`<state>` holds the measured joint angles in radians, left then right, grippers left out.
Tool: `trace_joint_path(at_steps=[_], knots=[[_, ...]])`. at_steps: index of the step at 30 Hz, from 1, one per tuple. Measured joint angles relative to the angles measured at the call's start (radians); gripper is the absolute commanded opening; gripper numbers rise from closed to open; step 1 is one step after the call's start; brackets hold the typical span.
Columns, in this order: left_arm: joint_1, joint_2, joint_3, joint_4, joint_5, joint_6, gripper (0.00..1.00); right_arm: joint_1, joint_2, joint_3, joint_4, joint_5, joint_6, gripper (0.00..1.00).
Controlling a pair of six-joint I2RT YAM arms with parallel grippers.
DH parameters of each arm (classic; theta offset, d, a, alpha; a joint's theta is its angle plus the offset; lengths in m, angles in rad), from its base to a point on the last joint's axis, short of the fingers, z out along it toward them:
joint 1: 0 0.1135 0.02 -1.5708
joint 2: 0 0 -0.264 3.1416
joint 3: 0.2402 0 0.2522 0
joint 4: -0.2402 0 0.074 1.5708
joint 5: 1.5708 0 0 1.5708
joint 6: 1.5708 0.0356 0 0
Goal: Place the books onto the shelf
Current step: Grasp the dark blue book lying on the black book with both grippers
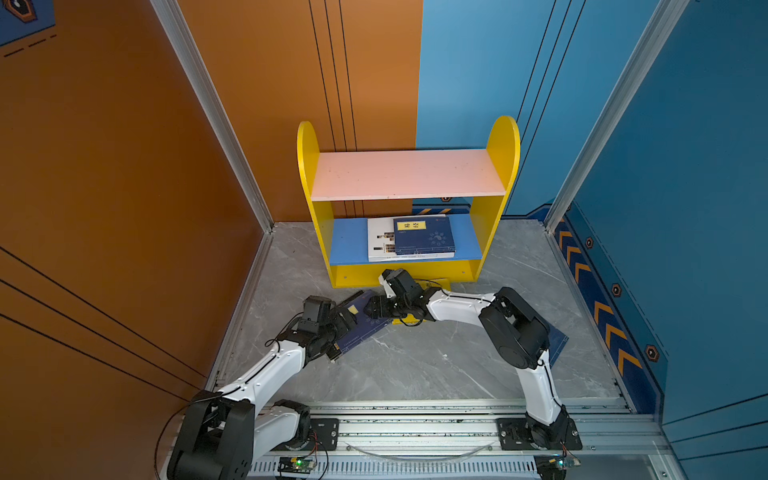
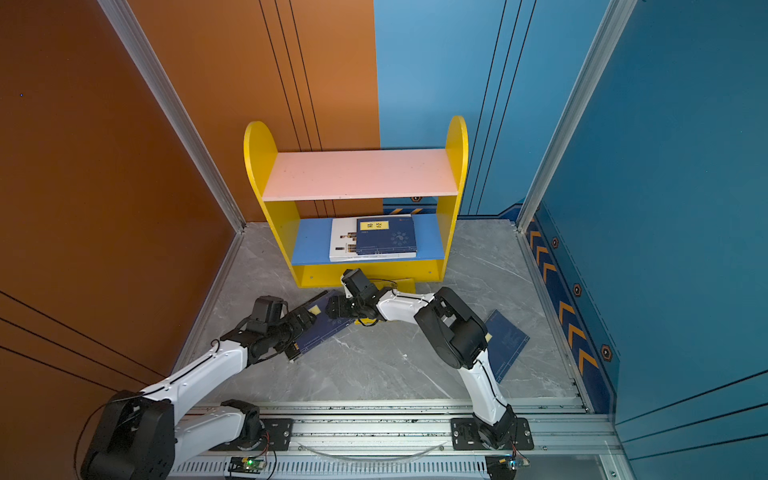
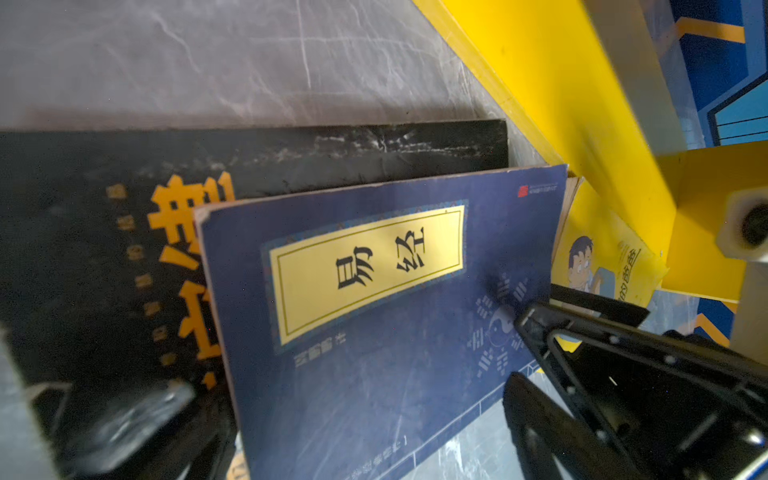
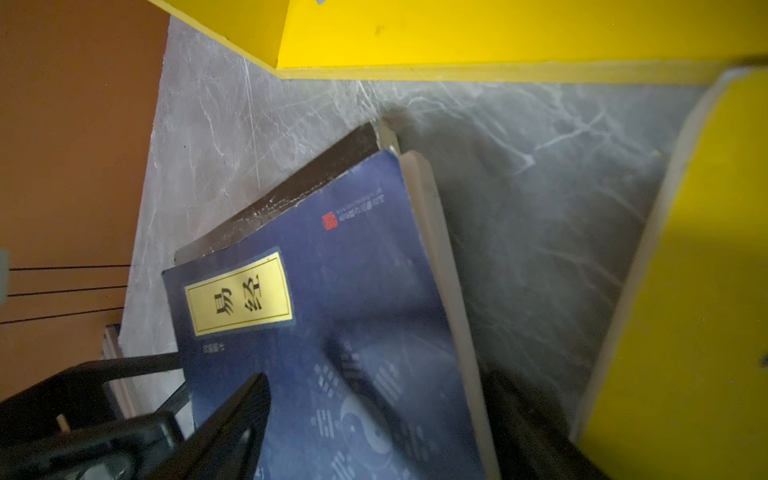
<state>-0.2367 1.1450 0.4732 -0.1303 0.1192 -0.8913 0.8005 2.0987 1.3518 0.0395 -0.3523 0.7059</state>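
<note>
The left jaws and right jaws stand wide, clamping nothing. The navy book [image 3: 374, 365], tilted on the black book [image 3: 75, 257], reaches in between both, page edge inside the right jaws.

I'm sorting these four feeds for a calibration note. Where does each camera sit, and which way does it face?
Top view: high behind the arm bases, looking down and forward at the shelf; left arm and right arm show.
Top view: alongside it, facing likewise; same shelf, same arms.
Left wrist: on the left arm, aimed at the navy book overlapping the black book; the right gripper shows.
Right wrist: on the right arm, facing that navy book; black fingers show.
Shared: both wrist views show both books.
</note>
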Motion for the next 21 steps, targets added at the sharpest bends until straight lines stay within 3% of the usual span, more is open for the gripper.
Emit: trace_joint_path(at_steps=[7,13,15,19,21], knots=[[-0.002,0.047,-0.001,0.102,0.042,0.000,0.98,-0.076,-0.071,-0.158,0.183,-0.148,0.149,0.72],[-0.008,0.068,-0.001,0.139,0.060,0.000,0.98,-0.092,-0.084,-0.201,0.281,-0.181,0.231,0.64],[-0.009,0.074,0.000,0.149,0.066,0.000,0.98,-0.092,-0.099,-0.213,0.290,-0.187,0.244,0.57],[-0.013,0.093,0.011,0.159,0.081,0.001,0.98,-0.092,-0.135,-0.221,0.297,-0.193,0.261,0.32],[-0.014,0.097,0.016,0.158,0.092,0.003,0.98,-0.091,-0.150,-0.222,0.297,-0.194,0.262,0.26]])
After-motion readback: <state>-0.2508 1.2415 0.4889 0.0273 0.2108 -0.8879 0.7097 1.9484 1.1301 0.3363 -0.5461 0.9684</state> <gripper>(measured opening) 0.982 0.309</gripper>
